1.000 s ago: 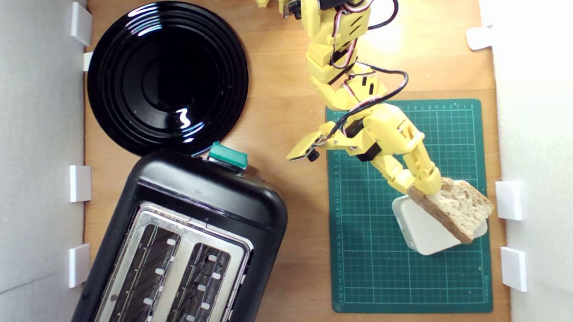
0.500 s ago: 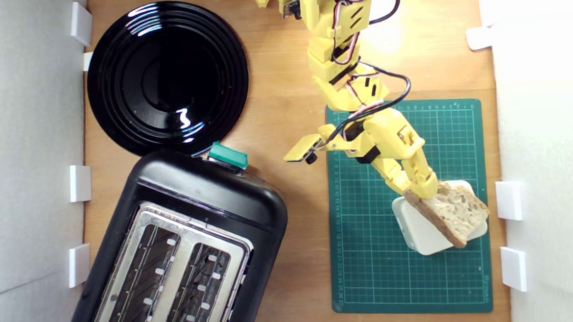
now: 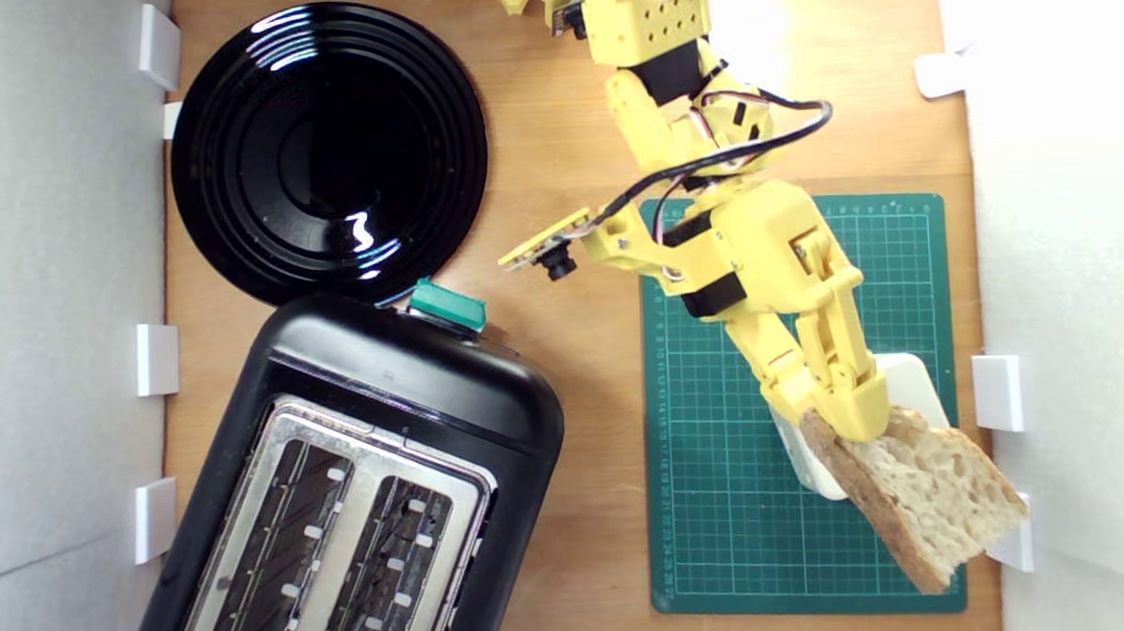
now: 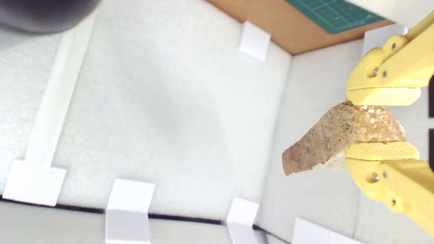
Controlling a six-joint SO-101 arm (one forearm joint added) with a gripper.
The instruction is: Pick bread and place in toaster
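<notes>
Clamped tight on the bread [image 3: 928, 503], the yellow gripper [image 3: 841, 416] has the slice pinched by one end, its two fingers pressed against either face with only the thickness of the bread between them. In the wrist view the same grip shows plainly: the gripper [image 4: 381, 123] holds the slice [image 4: 332, 140] with the grainy brown crust sticking out past the fingertips [image 4: 383, 96], white foam walls behind it.

From the exterior view, the bread hangs off the gripper over the green cutting mat [image 3: 726, 499], toward the mat's corner nearest the exterior view's lower right, and its far end reaches out past the mat's edge toward the white wall there. The pale holey crumb faces up, the crust running along the side toward the mat's middle. Just beside the slice, partly under the gripper, sits a cream-white plastic box [image 3: 902, 379] on the mat; whether the bread touches it I cannot tell.

The toaster [image 3: 360, 499] stands well apart from the bread, at the wooden table's [image 3: 554, 162] lower left corner in the exterior view, set at an angle, both wire-guided slots bare and the green lever knob [image 3: 446, 307] on the end nearest the round black plate [image 3: 327, 150]. That plate fills the table's upper left corner, its rim just touching or overlapping the toaster's end.
</notes>
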